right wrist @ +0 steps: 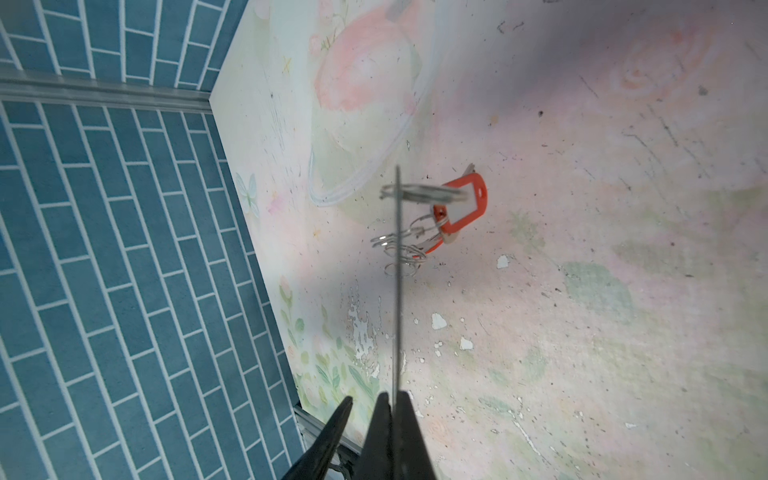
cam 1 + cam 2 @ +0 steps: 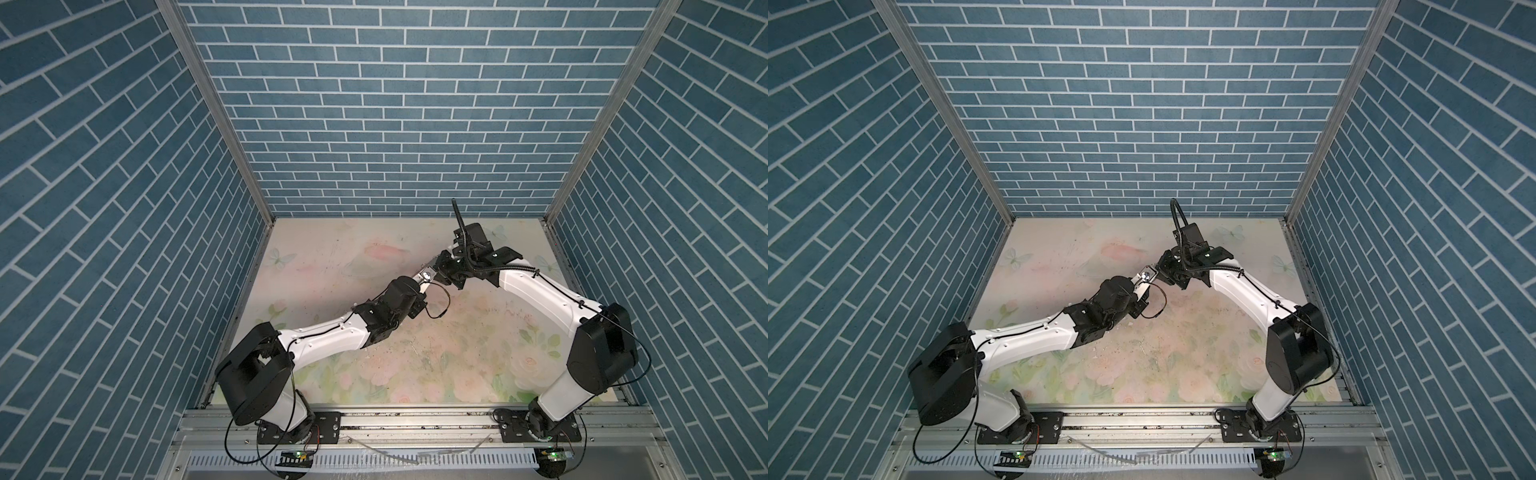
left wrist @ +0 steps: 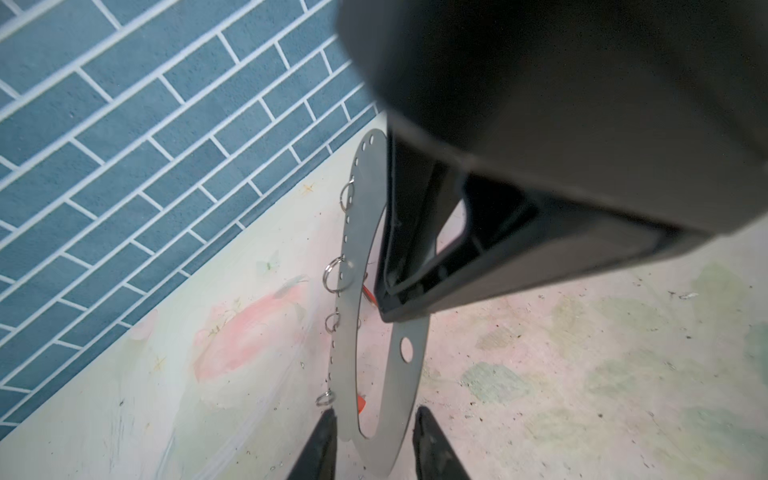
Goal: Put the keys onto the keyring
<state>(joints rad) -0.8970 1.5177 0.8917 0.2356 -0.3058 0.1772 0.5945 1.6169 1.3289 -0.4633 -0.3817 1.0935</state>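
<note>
- Left wrist view: the keyring [image 3: 347, 353] is held in the air above the table [image 3: 582, 374], around its middle and a little far and right, between the two arms. The keys [image 1: 463, 208] dangle by orange tags from its small rings [image 3: 337, 274].
- The likely step is the left gripper [image 3: 376, 419] taking the near end. It should close squarely across the flat plate, clear of the rings.
- Left jaws are part open and straddle that end; contact is unclear.
- Right gripper [image 1: 394, 405] is clamped on the far end.
</note>
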